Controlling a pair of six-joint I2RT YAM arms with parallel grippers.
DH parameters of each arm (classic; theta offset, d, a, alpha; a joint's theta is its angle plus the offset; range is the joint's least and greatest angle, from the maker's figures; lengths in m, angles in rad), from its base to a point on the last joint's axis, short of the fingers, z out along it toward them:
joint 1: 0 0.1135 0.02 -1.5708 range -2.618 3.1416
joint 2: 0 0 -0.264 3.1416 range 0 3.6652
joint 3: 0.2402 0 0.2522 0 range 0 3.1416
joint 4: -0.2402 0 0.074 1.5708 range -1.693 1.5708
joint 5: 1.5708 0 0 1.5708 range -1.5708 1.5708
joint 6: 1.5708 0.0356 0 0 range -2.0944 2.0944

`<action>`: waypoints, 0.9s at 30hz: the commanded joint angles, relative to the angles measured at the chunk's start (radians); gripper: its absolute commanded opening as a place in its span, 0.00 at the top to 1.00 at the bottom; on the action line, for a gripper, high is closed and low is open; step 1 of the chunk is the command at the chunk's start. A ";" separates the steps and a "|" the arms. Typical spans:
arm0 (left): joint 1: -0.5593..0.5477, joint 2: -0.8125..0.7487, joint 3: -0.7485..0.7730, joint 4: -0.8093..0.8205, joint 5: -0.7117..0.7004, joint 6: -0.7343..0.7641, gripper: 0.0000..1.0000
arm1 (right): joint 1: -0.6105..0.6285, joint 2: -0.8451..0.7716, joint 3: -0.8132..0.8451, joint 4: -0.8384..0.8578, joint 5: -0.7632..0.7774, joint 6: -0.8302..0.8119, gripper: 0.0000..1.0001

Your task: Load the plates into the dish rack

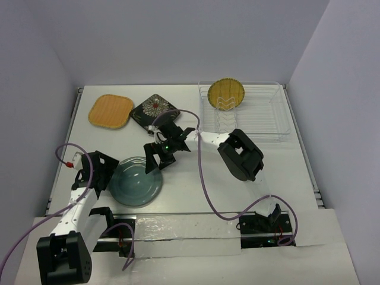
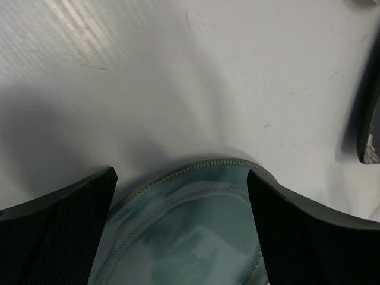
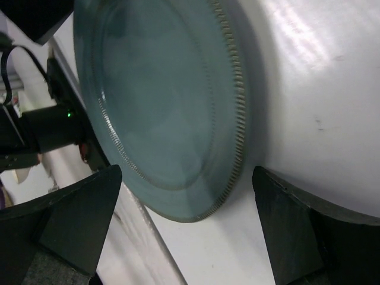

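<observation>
Left gripper (image 1: 97,178), top view: jaws wide, empty, at 9 o'clock rim of teal-grey plate (image 1: 138,184); right gripper (image 1: 157,158) wide, empty, at its 1 o'clock rim.
Loaded: yellow plate (image 1: 226,94) upright in dish rack (image 1: 280,122), table's 1 o'clock.
Outstanding: teal-grey plate, plus orange plate (image 1: 110,111) and black plate (image 1: 154,111), flat at 11 o'clock.

Left wrist: fingers straddling teal-grey plate (image 2: 190,237) edge, contact unclear.

Right wrist: same plate (image 3: 166,101) ahead of spread fingers, ungripped.
</observation>
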 commanded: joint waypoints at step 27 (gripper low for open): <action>-0.085 -0.028 -0.184 0.260 0.213 -0.124 0.01 | -0.045 -0.046 -0.197 0.539 -0.342 0.364 0.50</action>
